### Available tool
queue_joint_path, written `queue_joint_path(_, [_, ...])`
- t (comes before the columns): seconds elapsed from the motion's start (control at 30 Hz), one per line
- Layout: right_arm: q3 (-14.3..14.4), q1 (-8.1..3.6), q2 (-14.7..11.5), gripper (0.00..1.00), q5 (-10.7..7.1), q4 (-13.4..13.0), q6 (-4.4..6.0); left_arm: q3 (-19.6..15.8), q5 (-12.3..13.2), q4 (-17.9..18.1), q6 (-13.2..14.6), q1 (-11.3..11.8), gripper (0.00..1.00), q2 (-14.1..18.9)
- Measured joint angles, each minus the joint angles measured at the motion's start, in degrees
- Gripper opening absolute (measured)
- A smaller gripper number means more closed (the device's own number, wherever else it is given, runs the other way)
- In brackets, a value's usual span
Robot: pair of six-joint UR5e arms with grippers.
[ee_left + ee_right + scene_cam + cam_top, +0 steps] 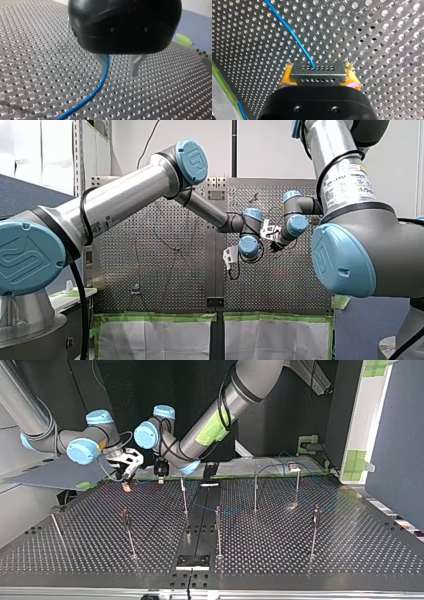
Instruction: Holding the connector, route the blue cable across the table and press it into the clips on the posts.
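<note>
The connector (317, 78), a grey block with rows of small holes, is clamped crosswise between the yellow pads (285, 78) of my right pincer (319, 70), which is closed firmly on it. Held by its two ends, the block's face with the cable exit stays clear, so the blue cable (292, 32) runs straight out ahead of the pincer and slants away over the perforated worktop (350, 550) without kinking.

My left pincer (118, 68) hangs just above the worktop with its metal fingers (136, 64) parted. The cable passes between them, lying against one finger and apart from the other. I judge this a loose guide rather than a grip: the cable can slide through while being steered.

In the top view both pincers sit close together near the worktop's edge on the arms' side, towards that view's left. The thin upright posts (184, 495) stand spread over the rest of the surface. Their clips are too small to make out, but the blue cable already runs over the tops of posts on the right. The routing looks to be already under way. The anchored connector gives one fixed end, and the guiding pincer sets the line and height towards the nearest post.
</note>
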Motion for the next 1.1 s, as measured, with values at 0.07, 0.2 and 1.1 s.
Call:
queue_joint_path(0.07, [0.0,0.0,0.0,0.0,0.0,0.0,0.0,0.0,0.0,0.1,-0.2,0.0,0.0,0.0])
queue_joint_path(0.2, [-0.1,0.08,-0.1,0.0,0.0,0.0,-0.15,0.0,-0.4,0.1,-0.6,0.0,0.0,0.0])
queue_joint_path(1.1, [-3.1,0.13,-8.8,0.0,-3.86,4.2,0.64,0.1,-6.6,-4.0,-2.1,-1.6,0.0,8.8])
